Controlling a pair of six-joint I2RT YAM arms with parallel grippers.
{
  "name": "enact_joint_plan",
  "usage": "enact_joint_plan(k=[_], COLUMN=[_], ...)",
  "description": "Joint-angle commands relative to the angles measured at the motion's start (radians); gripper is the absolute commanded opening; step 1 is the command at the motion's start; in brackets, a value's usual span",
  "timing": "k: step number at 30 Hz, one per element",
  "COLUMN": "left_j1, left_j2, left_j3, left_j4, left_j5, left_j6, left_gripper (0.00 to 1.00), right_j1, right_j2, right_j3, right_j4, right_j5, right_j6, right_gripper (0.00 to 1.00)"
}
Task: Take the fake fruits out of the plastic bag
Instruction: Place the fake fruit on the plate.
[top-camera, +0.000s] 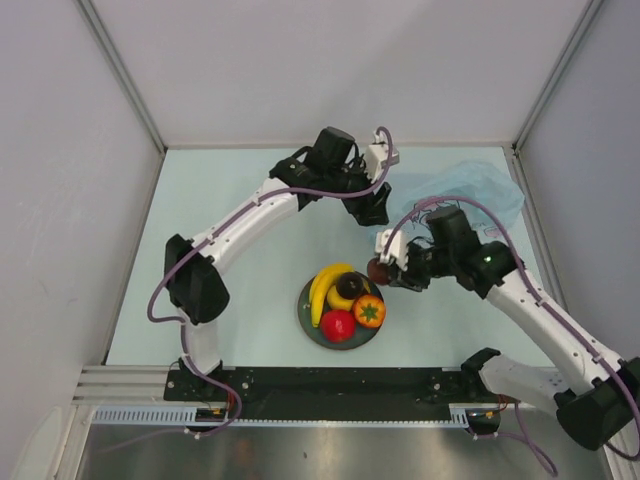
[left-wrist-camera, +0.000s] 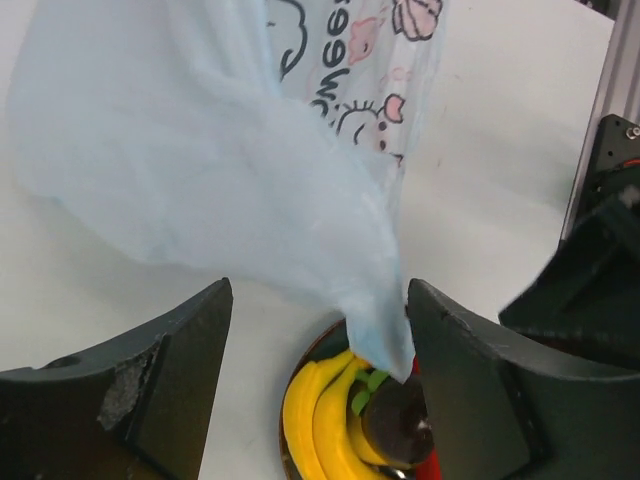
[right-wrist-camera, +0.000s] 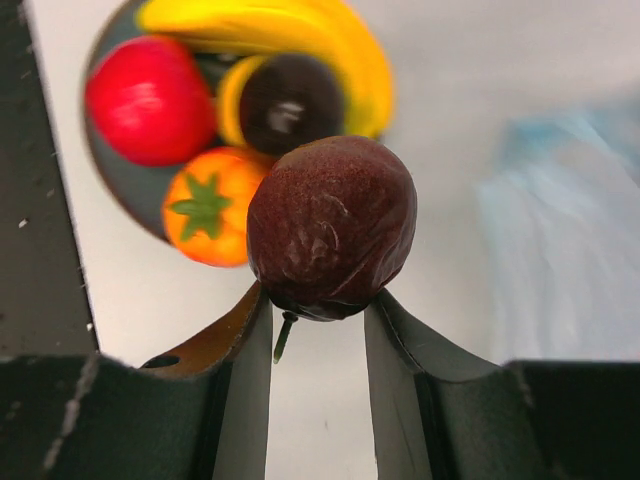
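The light-blue plastic bag (top-camera: 470, 185) lies at the back right. My left gripper (top-camera: 373, 208) is open beside it; in the left wrist view a corner of the bag (left-wrist-camera: 385, 335) hangs between the wide jaws (left-wrist-camera: 320, 295), against the right finger. My right gripper (top-camera: 388, 270) is shut on a dark red-brown fruit (right-wrist-camera: 332, 225) and holds it above the table, just right of the teal plate (top-camera: 303, 312). On the plate lie the banana bunch (top-camera: 325, 285), a dark purple ball (top-camera: 350, 286), a yellow fruit (top-camera: 342, 299), a red apple (top-camera: 338, 324) and an orange fruit (top-camera: 369, 312).
Grey walls enclose the pale table on three sides. A black rail (top-camera: 330, 385) with the arm bases runs along the near edge. The right arm's wrist is close to the bag.
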Motion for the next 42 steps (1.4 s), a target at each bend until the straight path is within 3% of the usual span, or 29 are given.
enact_joint_plan(k=[1, 4, 15, 23, 29, 42], left_j1=[0.027, 0.065, 0.303, 0.32, 0.361, 0.471], left_j2=[-0.154, -0.235, -0.594, -0.763, -0.846, -0.983], left_j3=[-0.071, -0.154, -0.62, -0.816, -0.881, -0.981], left_j4=[-0.005, -0.003, 0.096, 0.173, 0.213, 0.253], left_j5=[-0.029, -0.075, -0.029, -0.015, -0.008, 0.07], left_j6=[-0.004, -0.021, -0.179, -0.219, -0.234, -0.253], left_gripper=[0.77, 0.79, 0.79, 0.79, 0.79, 0.78], right_j1=[0.19, 0.321, 0.47, 0.519, 0.548, 0.553], right_j2=[0.049, 0.084, 0.242, 0.419, 0.48, 0.544], right_j3=[-0.001, 0.004, 0.148, 0.324, 0.343, 0.341], right_j4=[0.026, 0.047, -0.019, -0.129, -0.149, -0.071], right_j5=[0.104, 0.145, 0.158, 0.254, 0.3, 0.366], right_j6=[-0.102, -0.123, 0.025, 0.367, 0.503, 0.597], right_gripper=[0.22, 0.22, 0.24, 0.22, 0.24, 0.24])
